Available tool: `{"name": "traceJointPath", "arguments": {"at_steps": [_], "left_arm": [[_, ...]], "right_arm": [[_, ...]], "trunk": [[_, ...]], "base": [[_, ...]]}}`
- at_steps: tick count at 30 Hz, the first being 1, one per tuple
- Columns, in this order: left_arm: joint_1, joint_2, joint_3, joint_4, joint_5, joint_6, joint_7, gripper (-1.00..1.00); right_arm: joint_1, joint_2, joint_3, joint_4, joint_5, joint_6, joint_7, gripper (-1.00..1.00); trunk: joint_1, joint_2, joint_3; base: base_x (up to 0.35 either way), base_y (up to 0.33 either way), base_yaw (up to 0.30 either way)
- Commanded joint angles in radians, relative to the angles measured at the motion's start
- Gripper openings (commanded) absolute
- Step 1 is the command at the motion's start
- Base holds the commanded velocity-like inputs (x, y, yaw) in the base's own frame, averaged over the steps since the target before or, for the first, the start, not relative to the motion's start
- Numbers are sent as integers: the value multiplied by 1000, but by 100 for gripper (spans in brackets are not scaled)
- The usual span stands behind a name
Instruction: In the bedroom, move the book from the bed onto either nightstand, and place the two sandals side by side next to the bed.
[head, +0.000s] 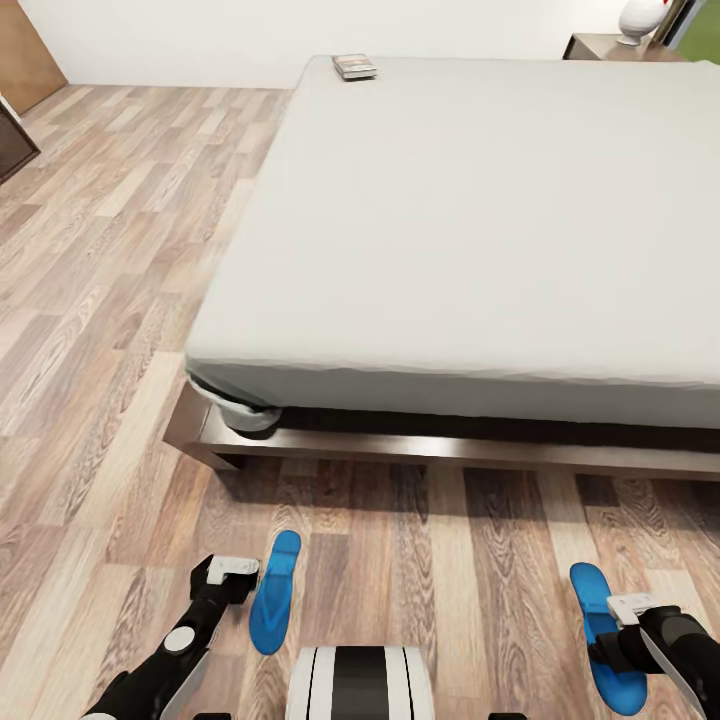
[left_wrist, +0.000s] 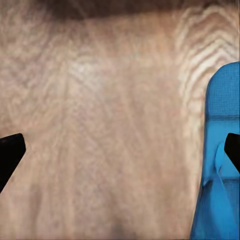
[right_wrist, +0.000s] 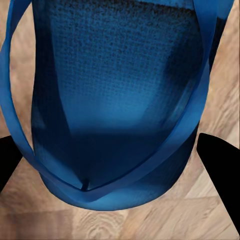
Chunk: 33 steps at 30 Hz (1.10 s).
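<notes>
The right gripper (right_wrist: 120, 165) held the right-hand sandal (head: 606, 640), its two dark fingers (right_wrist: 220, 165) spread wide to either side of the blue sole and straps. The left gripper (left_wrist: 120, 152) was also spread wide, over bare wood-plank floor (head: 110, 330), with the other sandal (head: 272, 592) just beside one fingertip on its inner side and apart from it. The two sandals were well apart, the robot's white trunk (head: 362, 682) between them.

Ahead of both grippers stood the bed (head: 480, 250), its dark frame (head: 400, 447) jutting out along the floor below the off-white mattress, a strip of open planks separating it from the sandals. The book (head: 354, 66) lay far beyond the left gripper, at the mattress's far corner near the wall. A nightstand (head: 610, 47) carrying a white object (head: 640, 18) stood past the bed's far side. Outward of the left gripper the floor ran open toward a dark cabinet (head: 14, 145).
</notes>
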Motion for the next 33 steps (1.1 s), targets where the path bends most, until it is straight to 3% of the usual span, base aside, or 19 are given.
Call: {"name": "traceJointPath", "arguments": {"at_steps": [1, 33], "left_arm": [[-1, 1, -8, 1, 9, -4, 6, 100], [-1, 4, -6, 30, 12, -2, 2, 100]], "right_arm": [[0, -2, 6, -2, -10, 5, -3, -100], [0, -2, 7, -3, -10, -6, -6, -100]], "trunk": [[0, 0, -1], [0, 0, -1]], "base": [[0, 270, 0], [0, 282, 0]]}}
